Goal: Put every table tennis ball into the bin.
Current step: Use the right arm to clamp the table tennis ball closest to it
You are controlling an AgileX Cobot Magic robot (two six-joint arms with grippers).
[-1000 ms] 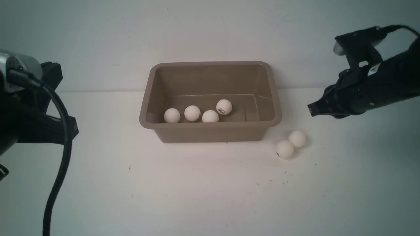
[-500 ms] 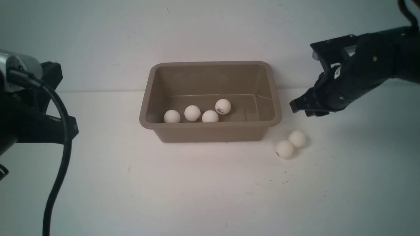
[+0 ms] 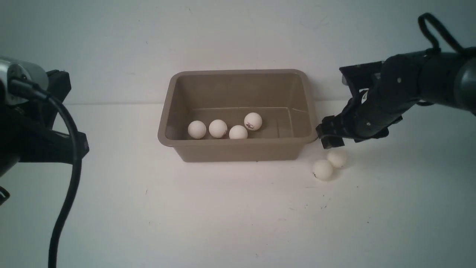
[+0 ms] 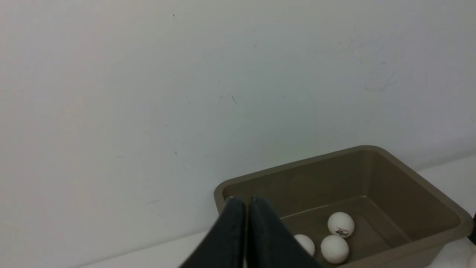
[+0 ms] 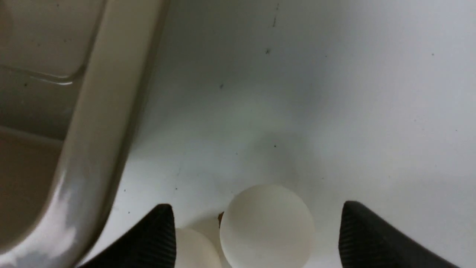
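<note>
**White worktop, two balls outside the bin**

Pale worktop (image 3: 223, 208) runs back to a plain white wall (image 3: 238, 33), and the taupe bin (image 3: 238, 150) sits in the middle of it. Inside lie four table tennis balls: three in a row against the near wall (image 3: 196, 129) (image 3: 218, 128) (image 3: 238, 132) and a fourth with a dark print just behind them (image 3: 253, 121).

Two more balls rest on the worktop off the bin's right near corner, touching each other (image 3: 322, 169) (image 3: 337, 158). The right pincer (image 3: 327, 138) hangs low over them with its jaws spread wide, holding nothing. In the right wrist view one ball (image 5: 267, 227) lies between the fingers, clear of both. The left pincer (image 4: 246, 223) is shut and empty, well off to the left.

The risk is the neighbour ball (image 5: 193, 249), which sits right at one fingertip. A closing finger could strike it and send it rolling away, or nudge the target off centre so that the smooth ball pops out. The bin's rim is also close enough to bump.

Count: six balls, one bin, two pincers.
</note>
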